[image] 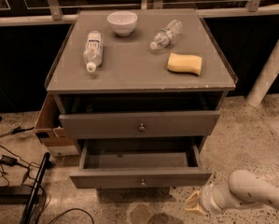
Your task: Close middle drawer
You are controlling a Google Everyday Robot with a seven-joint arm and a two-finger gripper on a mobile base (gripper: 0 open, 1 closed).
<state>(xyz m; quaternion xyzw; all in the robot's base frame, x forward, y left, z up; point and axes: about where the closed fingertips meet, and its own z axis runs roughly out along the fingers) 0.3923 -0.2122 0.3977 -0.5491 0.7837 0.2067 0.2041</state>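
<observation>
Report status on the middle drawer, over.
Claw low, front-right of middle drawer, not touching. Drawer pulled well out. Nothing seen blocking it.

No text, brand or number can be read anywhere. The left bottle [92,54], lying on the cabinet [129,71], carries a pale label [94,44] with small dark marks, but no letters or figures can be made out in them. The gripper [195,204] is low at the right, near the floor just off the cabinet's front right corner, and shows no legible marking either.
</observation>
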